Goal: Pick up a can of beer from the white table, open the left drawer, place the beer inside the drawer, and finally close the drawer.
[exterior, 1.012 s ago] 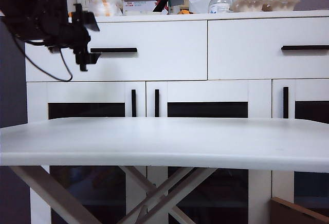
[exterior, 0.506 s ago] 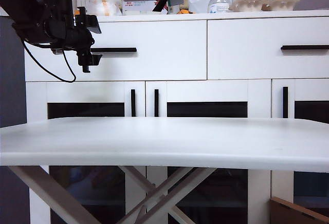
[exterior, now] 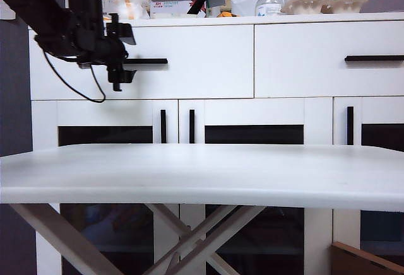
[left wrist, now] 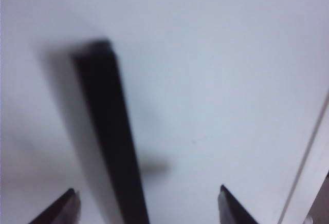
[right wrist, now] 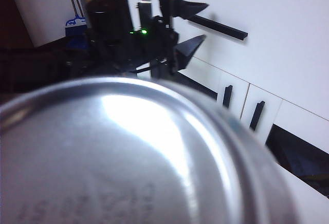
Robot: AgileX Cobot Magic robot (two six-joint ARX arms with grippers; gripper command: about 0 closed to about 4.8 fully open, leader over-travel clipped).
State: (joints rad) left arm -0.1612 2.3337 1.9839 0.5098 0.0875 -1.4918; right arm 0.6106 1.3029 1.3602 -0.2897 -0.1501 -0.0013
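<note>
Your inventory, nearest item first.

White surface [exterior: 202, 174]: it fills the foreground of the exterior view, its top bare, crossed pale legs beneath.

Can of beer [right wrist: 118, 157]: you see it only through the right wrist camera, a silver domed end filling most of that picture, blurred, right up against the lens. It looks held in the right claw, but neither finger shows, so you cannot tell how that claw stands. The right claw does not appear in the exterior view.

Left claw [exterior: 118, 55]: it hangs at the left drawer [exterior: 202, 67], at the left end of the black bar handle [exterior: 146, 62]. Its jaws are released and wide apart. In the left wrist view both fingertips [left wrist: 61, 208] sit either side of the handle [left wrist: 110, 131], not pressing on it; whether they touch it you cannot tell.

Cabinet doors [exterior: 107, 120]: below the drawer, white with vertical black handles.

Right drawer [exterior: 328, 60]: beside the left one, shut.

Cabinet top: a clear pump bottle [exterior: 270, 0], egg cartons [exterior: 325, 5] and a box [exterior: 177, 7] stand along it.
</note>
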